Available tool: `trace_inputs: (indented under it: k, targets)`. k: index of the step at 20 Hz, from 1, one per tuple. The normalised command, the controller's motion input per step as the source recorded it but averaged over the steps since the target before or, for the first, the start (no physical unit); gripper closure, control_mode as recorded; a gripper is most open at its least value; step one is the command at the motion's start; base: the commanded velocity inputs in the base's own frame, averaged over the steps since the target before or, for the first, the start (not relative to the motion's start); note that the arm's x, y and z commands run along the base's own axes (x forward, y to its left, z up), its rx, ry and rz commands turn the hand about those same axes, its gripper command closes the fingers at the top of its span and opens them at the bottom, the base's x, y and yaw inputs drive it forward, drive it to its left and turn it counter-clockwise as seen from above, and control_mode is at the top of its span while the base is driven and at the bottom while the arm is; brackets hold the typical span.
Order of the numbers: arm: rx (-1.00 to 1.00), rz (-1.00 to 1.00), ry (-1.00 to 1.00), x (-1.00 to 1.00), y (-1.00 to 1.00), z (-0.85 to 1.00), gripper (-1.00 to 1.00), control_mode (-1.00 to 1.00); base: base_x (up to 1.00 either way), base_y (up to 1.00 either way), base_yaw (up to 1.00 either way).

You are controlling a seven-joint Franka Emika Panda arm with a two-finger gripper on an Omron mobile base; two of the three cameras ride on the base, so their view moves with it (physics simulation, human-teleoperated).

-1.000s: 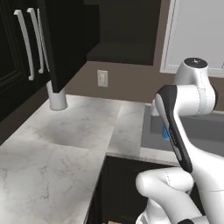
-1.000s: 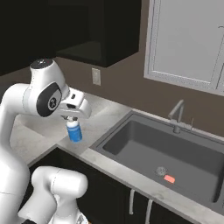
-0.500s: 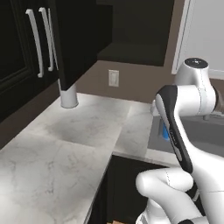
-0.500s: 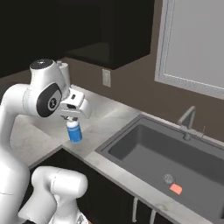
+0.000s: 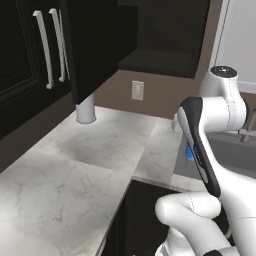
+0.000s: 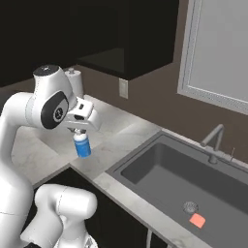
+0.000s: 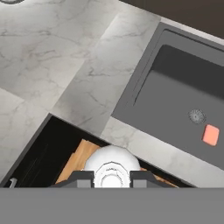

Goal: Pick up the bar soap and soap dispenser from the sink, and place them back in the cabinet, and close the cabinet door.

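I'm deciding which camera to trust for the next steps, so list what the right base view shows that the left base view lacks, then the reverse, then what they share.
Right base view alone: the bar soap lying beside the drain ring in the sink, and the pincer shut on the soap dispenser by its white top, above the counter.
Left base view alone: the cabinet door with its silver bar handles.
Both: the marble counter, the paper towel roll, the wall outlet, the faucet and the white arm.

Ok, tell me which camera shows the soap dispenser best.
The right base view: the soap dispenser hangs in full profile from the gripper above the counter edge. The left base view shows a blue sliver behind the arm; the hand view shows its white pump top.
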Motion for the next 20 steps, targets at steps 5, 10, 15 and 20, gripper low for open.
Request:
trace_inputs:
  k: [5, 10, 15, 20]
  targets:
    - [0.0, 0.0, 0.0, 0.0, 0.0, 0.0, 1.0, 1.0, 0.28, 0.03, 0.14]
    - [0.0, 0.0, 0.0, 0.0, 0.0, 0.0, 1.0, 1.0, 0.1, 0.15, 0.21]
    - [0.0, 0.0, 0.0, 0.0, 0.0, 0.0, 1.0, 1.0, 0.1, 0.03, 0.25]
    - [0.0, 0.0, 0.0, 0.0, 0.0, 0.0, 1.0, 1.0, 0.06, 0.13, 0.26]
